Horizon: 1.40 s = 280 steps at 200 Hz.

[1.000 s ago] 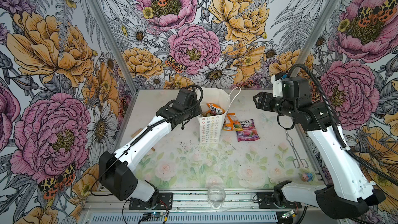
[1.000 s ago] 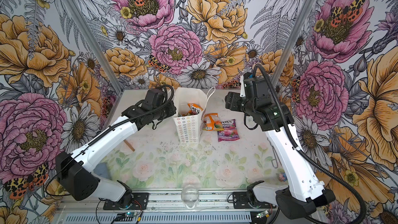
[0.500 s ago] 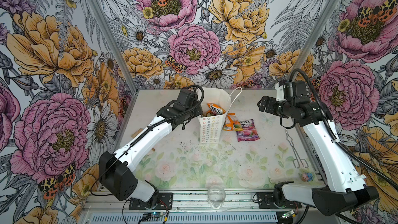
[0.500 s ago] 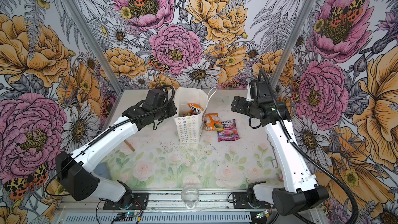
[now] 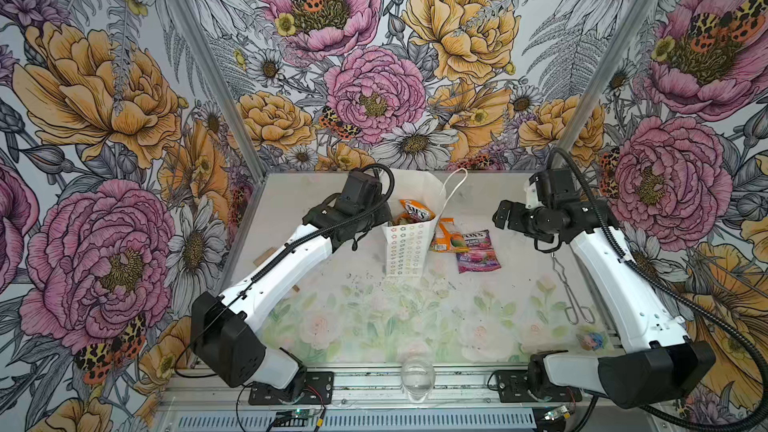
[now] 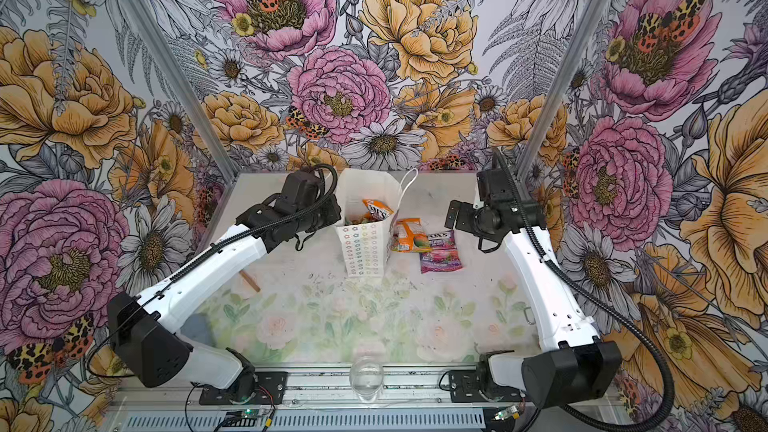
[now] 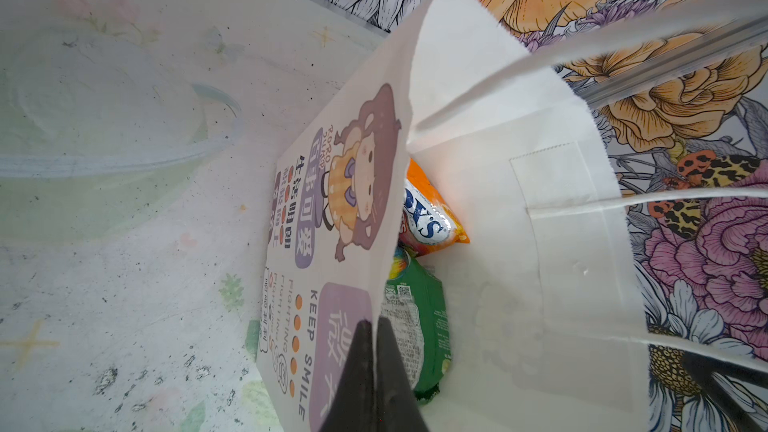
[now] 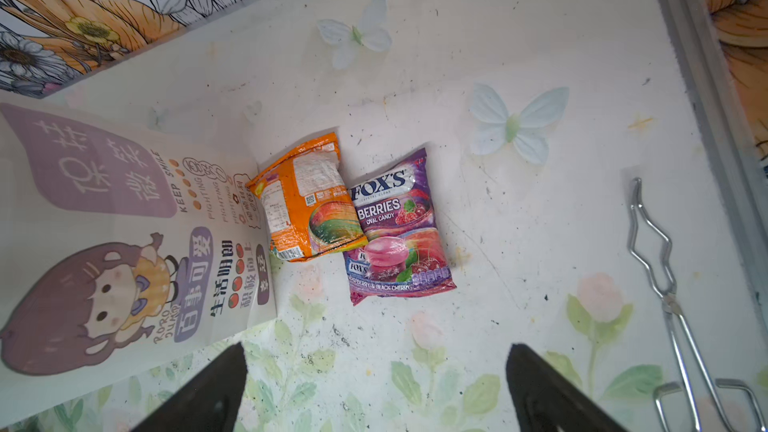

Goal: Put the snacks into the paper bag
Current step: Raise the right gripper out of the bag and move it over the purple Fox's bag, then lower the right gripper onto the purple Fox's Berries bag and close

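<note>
Right gripper (image 5: 501,218) lowered, jaws spread wide.

We see a pale surface (image 5: 374,326) printed with faded roses and leaves and speckled with dark marks, closed in by walls (image 5: 374,89) papered with big pink and orange flowers. Metal tongs (image 5: 571,288) lie flat near its right edge, a clear glass (image 5: 417,374) stands at the middle of the front edge, and a short wooden stick (image 6: 250,281) lies towards the left. Two white butterfly shapes (image 8: 517,122) show on the surface.
</note>
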Tool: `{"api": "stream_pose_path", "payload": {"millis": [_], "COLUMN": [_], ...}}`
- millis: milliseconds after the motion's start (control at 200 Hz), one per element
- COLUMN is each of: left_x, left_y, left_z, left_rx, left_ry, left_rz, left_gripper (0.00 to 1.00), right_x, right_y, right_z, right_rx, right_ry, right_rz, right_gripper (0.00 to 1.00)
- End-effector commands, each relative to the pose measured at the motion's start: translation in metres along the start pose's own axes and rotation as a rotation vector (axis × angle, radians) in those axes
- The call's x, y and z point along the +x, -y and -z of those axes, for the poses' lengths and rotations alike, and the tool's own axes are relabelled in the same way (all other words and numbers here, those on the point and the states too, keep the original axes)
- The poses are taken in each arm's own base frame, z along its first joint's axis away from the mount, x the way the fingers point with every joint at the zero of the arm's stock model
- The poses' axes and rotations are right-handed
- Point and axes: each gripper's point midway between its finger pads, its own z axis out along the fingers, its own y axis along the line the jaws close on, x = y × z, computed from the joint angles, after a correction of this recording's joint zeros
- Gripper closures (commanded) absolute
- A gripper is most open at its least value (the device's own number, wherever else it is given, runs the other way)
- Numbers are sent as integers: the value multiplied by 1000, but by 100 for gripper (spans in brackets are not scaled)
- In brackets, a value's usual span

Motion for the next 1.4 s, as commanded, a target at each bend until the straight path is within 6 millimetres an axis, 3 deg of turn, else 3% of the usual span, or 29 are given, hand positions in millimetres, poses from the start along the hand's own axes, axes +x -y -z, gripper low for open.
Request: {"api": "stream_pose_path", "payload": {"millis": [0, 195, 600, 851, 1076, 1261, 1396], "left_x": [-16, -14, -12, -14, -12, -12, -12], "left_y": [14, 14, 15, 16, 16, 16, 15], "left_z": [17, 15, 9, 9, 5, 5, 4], "left_rx": [43, 50, 58, 60, 58, 58, 56], "left_ry": [60, 56, 40, 42, 33, 32, 31], "left_rz": [-5, -4, 2, 2, 3, 0, 2], "left_gripper": [100, 100, 100, 100, 100, 100, 100], "right_x": [8, 25, 32, 35, 41, 56, 69], "right_y": [2, 11, 32, 35, 23, 15, 21], "right_z": [-21, -58, -132, -160, -180, -198, -207], "right_rx": [-7, 22, 148, 176, 165, 155, 184], "right_ry": [-40, -126, -248, -301, -349, -410, -453], "right_rz": [-17, -49, -40, -8, 43, 79, 97], "right_gripper": [0, 0, 0, 0, 0, 0, 0]}}
